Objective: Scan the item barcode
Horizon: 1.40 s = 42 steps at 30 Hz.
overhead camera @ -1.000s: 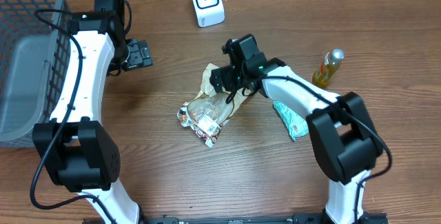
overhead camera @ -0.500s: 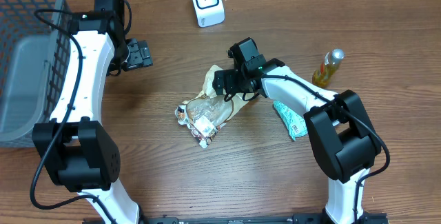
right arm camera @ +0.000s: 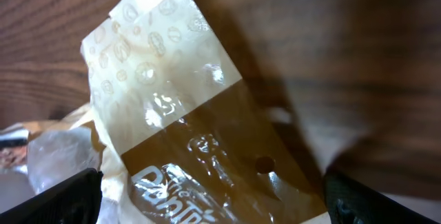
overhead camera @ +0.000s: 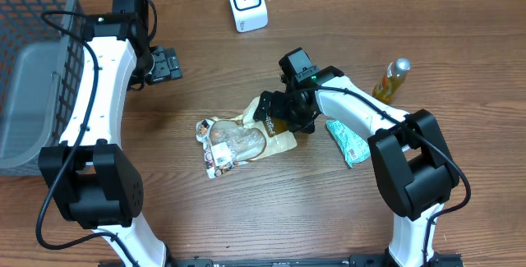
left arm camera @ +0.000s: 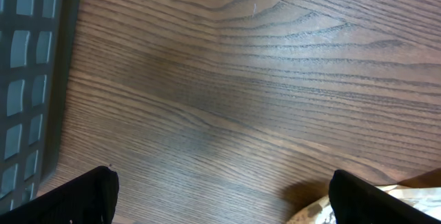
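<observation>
Pick-up step: my right gripper (overhead camera: 283, 112), jaws spread, hovers over the brown end of the snack packet (overhead camera: 234, 140) lying mid-way across the surface (overhead camera: 329, 218), well apart from the white scanner (overhead camera: 247, 2); next, I judge, I must pinch the packet and present its barcode to the scanner.

The brown wooden bench (overhead camera: 329, 218) shows a fine streaked grain under a smooth, low-sheen finish. The crinkled snack bag of clear and tan plastic film (right arm camera: 200, 148) is glossy and catches white glints along its creases. The grey rectangular plastic basket (overhead camera: 33, 20) is a matt moulded lattice. The small white box-shaped scanner (overhead camera: 246, 2) has a smooth plastic shell. The slim amber bottle (overhead camera: 391, 80) looks shiny and translucent. The flat green packet (overhead camera: 345, 141) is slick film. The fingers (left arm camera: 76, 200) of the left end effector (overhead camera: 167, 64) are matt black.
</observation>
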Motion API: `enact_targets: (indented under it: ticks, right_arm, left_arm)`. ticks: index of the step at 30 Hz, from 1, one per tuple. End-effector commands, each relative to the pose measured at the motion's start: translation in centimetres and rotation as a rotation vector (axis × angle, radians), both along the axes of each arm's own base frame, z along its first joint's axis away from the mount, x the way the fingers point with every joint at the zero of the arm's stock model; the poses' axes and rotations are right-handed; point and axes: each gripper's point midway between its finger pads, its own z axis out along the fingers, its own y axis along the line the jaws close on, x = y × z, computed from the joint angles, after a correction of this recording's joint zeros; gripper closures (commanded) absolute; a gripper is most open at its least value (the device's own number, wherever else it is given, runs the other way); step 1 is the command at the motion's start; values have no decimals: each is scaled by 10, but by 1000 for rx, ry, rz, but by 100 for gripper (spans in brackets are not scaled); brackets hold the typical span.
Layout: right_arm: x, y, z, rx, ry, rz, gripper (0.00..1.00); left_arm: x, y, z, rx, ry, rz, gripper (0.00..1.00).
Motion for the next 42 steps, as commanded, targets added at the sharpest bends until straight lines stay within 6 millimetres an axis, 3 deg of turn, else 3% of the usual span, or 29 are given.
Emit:
enact_targets:
  ticks: [1,8,12,42]
  right_arm:
    - [-23,-1,-14,2,124,-20,0]
    - [-11,4,44,55,-51,98,0]
    - [-2,-3,60,25,-134,99,0]
    - [4,-10,58,-23,-161,84,0]
  left_arm:
    - [3,-1,11,14,-31,-7,1]
    - [3,-1,11,14,-31,-7,1]
    - [3,-1,11,14,-31,-7,1]
    - [3,-1,11,14,-31,-7,1]
